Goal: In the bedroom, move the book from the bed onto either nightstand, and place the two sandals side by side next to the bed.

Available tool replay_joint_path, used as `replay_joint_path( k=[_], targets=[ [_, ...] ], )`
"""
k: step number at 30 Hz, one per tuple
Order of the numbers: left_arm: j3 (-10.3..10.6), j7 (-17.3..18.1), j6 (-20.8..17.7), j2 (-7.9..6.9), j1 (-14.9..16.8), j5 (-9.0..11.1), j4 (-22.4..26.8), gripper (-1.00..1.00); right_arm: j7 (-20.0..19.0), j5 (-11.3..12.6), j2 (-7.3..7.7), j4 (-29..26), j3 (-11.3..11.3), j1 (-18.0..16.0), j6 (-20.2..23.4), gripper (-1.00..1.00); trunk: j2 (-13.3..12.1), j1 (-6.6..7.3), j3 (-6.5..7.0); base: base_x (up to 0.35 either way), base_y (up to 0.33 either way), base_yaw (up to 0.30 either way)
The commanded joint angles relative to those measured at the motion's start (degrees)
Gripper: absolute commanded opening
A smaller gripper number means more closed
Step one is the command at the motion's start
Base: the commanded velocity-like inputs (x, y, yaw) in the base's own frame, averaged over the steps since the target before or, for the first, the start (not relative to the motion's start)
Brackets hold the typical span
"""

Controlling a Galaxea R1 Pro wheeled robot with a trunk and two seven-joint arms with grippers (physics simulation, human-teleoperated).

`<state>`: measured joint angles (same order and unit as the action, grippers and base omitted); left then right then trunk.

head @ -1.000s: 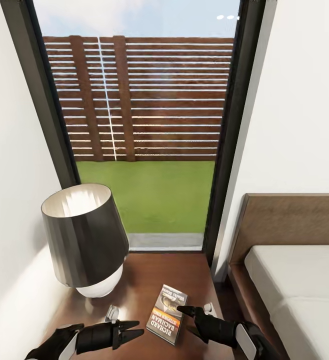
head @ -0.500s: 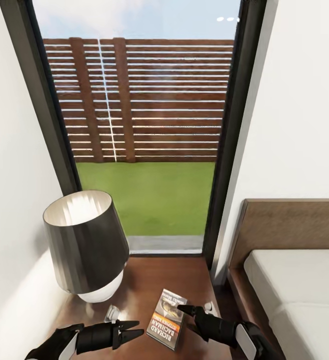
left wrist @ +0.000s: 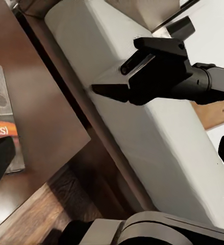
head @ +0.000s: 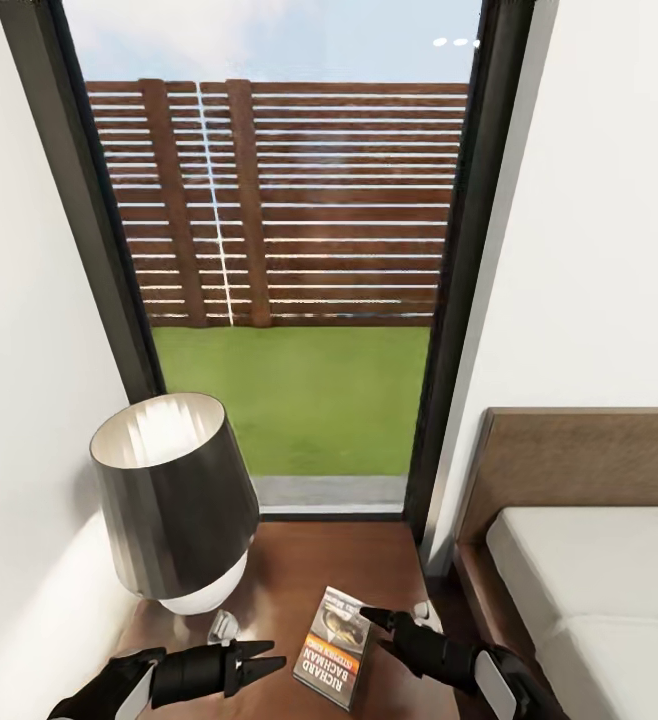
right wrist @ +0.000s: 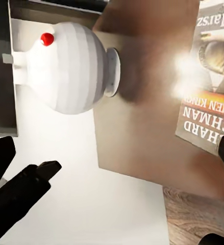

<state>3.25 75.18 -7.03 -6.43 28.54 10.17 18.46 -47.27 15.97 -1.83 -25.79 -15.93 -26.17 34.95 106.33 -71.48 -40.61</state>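
Note:
The book (head: 334,647), with its orange band and white "RICHARD BACHMAN" lettering, lies flat on the dark-brown nightstand (head: 359,560). My right gripper (head: 372,628) is open just right of the book, fingertips over its edge and nothing held. My left gripper (head: 275,657) is open to the book's left, above the nightstand top. The right wrist view has the book (right wrist: 209,81) on the nightstand (right wrist: 142,127). The left wrist view catches the book's corner (left wrist: 0,120) and the right gripper (left wrist: 137,76). The bed (head: 599,580) stands to the right. The sandals are out of view.
A lamp with a dark shade (head: 169,490) and a white round base (right wrist: 73,66) takes up the nightstand's left side. A tall black-framed window (head: 289,250) is straight ahead, with white walls on both sides. The bed's headboard (head: 579,455) and mattress (left wrist: 157,148) border the nightstand.
The whole picture has shifted down a little, so the camera has moved. The book stays flat on the nightstand. The right gripper's fingertips sit slightly higher against the book than before.

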Motion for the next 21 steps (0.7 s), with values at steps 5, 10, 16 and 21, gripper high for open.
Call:
replay_joint_path(
  k=[5, 10, 16, 21],
  targets=[
    [0.42, -4.41, -0.47, 0.08, -0.05, 0.46, 0.0, 1.0, -4.54, 0.05, 8.9, 0.1, -0.25, 0.45, -0.15, 1.0, -1.99, 1.11, 0.85, 0.0, 0.0, 0.0],
    [0.5, -7.29, -0.33, 0.24, -0.1, 0.39, 0.05, 1.0, -9.66, -1.98, 12.43, 1.22, -0.24, 0.68, -7.77, 1.0, -4.0, 2.21, 1.75, 0.0, 0.0, 0.0],
    [0.58, -9.2, -0.27, 0.29, -0.14, 0.31, 0.08, 1.0, -10.22, -10.35, 12.77, 7.68, -0.24, 0.76, -19.56, 1.0, -6.41, 3.53, 2.82, 0.0, 0.0, 0.0],
    [0.61, -9.46, -0.27, 0.35, -0.15, 0.29, 0.08, 1.0, -10.21, -12.41, 12.81, 11.52, -0.24, 0.76, -23.26, 1.0, -8.41, 4.63, 3.72, 0.0, 0.0, 0.0]
  ],
)
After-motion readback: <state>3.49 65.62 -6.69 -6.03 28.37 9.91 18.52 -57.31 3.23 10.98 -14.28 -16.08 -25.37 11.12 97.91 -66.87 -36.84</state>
